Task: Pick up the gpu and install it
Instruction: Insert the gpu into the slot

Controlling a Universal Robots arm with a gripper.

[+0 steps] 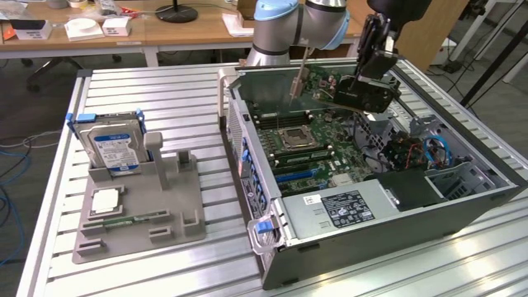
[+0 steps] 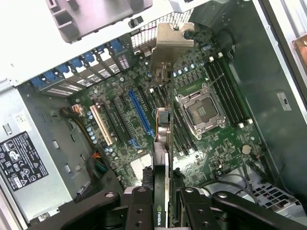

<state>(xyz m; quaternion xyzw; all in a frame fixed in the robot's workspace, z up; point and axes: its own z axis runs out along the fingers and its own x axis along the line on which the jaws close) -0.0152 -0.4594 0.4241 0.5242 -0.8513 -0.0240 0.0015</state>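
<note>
My gripper [image 1: 363, 93] hangs over the open computer case [image 1: 264, 185], shut on the gpu [image 1: 326, 91]. The gpu is a thin dark card held on edge, clear of the board, with its silvery bracket [image 1: 298, 79] pointing toward the case's rear wall. In the wrist view the gpu [image 2: 163, 129] runs edge-on from my gripper [image 2: 163, 211] to the bracket [image 2: 171, 40]. It hovers above the motherboard [image 2: 216, 153], between the long blue slot [image 2: 139, 113] and the CPU socket [image 2: 203, 110].
A grey fixture [image 1: 182, 210] at the exterior view's left holds a hard drive [image 1: 115, 147], a chip [image 1: 106, 201] and a green RAM stick [image 1: 132, 219]. Inside the case sit the power supply [image 1: 347, 207], cables [image 1: 412, 154] and a drive cage [image 1: 462, 176].
</note>
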